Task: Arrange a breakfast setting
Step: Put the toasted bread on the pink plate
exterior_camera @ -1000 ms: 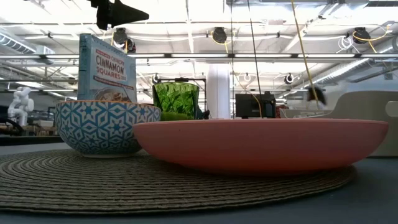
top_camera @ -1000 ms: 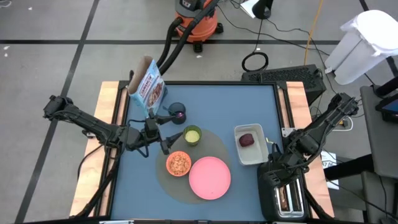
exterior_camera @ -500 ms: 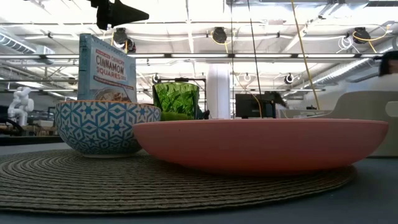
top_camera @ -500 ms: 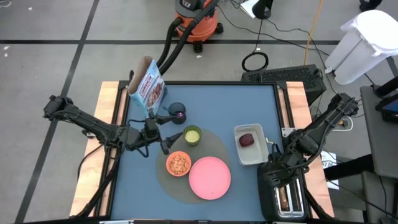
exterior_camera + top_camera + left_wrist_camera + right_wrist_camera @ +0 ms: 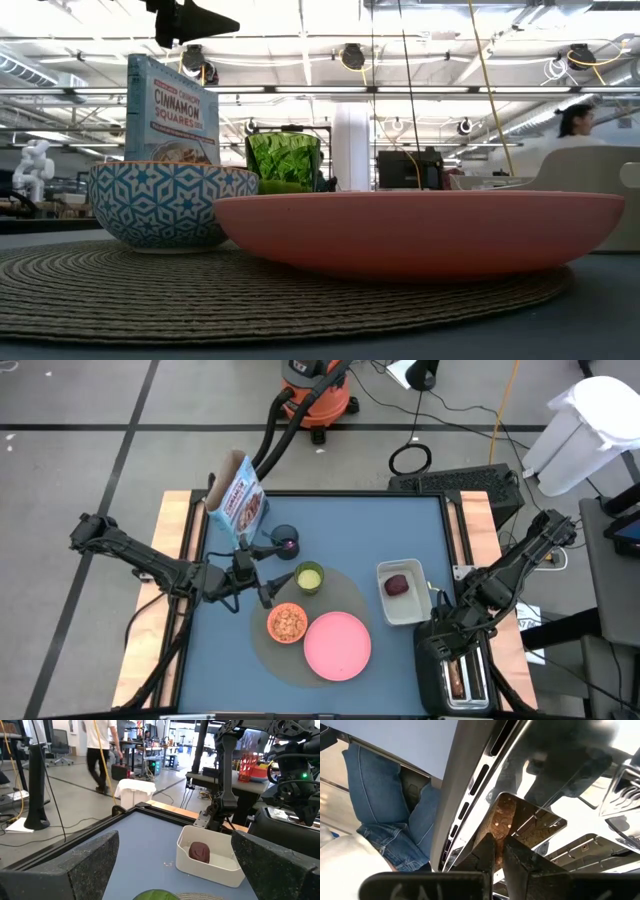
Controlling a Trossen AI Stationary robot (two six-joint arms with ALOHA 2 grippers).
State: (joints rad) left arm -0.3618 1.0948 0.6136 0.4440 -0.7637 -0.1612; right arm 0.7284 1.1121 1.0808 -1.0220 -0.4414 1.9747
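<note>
Brown toast slice (image 5: pixel 501 817) ×1, lower right, clamped by right gripper (image 5: pixel 496 851) in toaster (image 5: pixel 455 670); left gripper (image 5: pixel 268 596) spread, mid-left.

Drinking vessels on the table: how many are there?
2. The green cup stands at the round grey mat's far-left edge, behind the small orange bowl. The dark blue mug stands off the mat, beside the cereal box. None appears hidden.

Bright overhead light, soft shadows
</note>
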